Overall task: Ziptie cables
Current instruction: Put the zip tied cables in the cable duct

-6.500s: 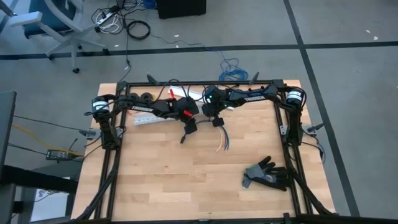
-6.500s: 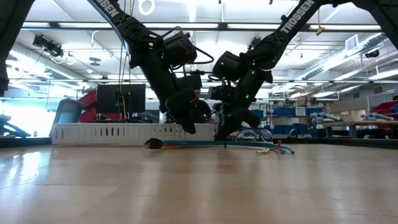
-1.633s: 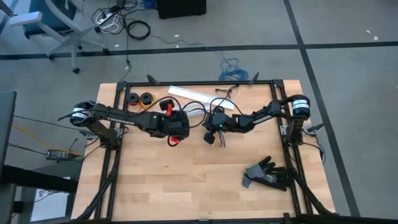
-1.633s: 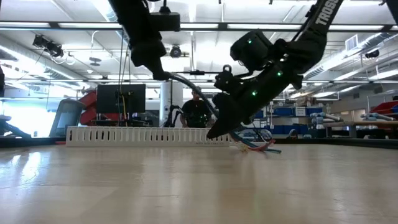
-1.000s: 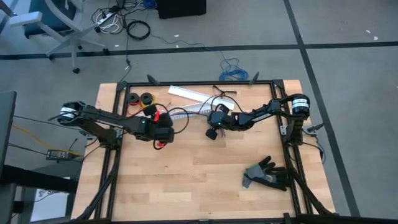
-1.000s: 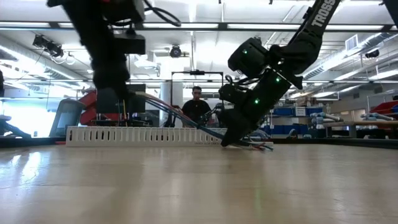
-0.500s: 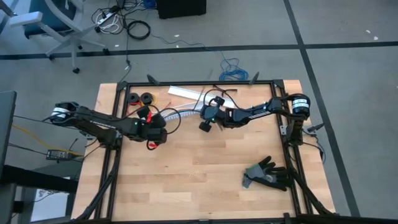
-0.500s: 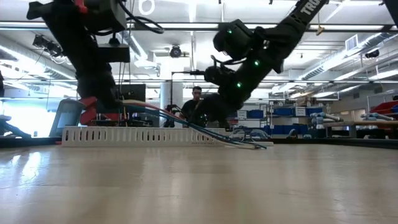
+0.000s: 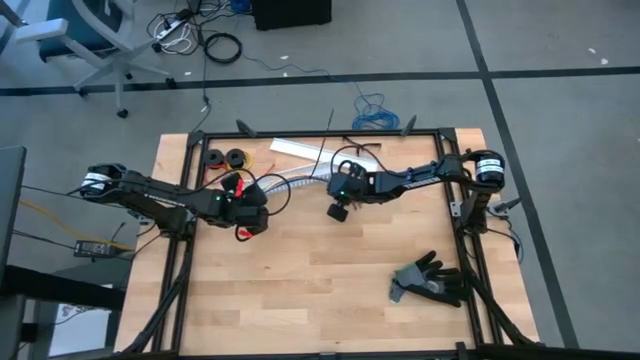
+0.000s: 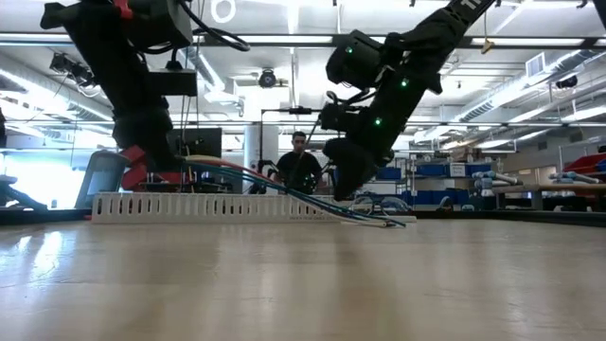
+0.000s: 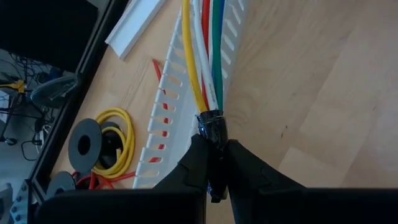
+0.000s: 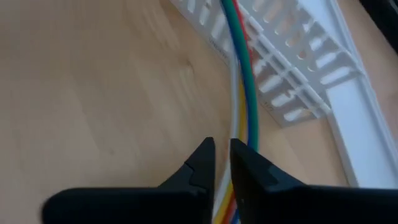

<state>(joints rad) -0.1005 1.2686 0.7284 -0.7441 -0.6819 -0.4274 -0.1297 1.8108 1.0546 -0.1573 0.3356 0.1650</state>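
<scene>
In the left wrist view, left gripper (image 11: 213, 163) pinches cables (image 11: 204, 56).

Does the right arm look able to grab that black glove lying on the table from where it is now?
Probably yes. The black glove lies alone on bare wood on the right arm's side, nothing covering it. The right gripper hangs by the cables, which the left gripper holds.
</scene>
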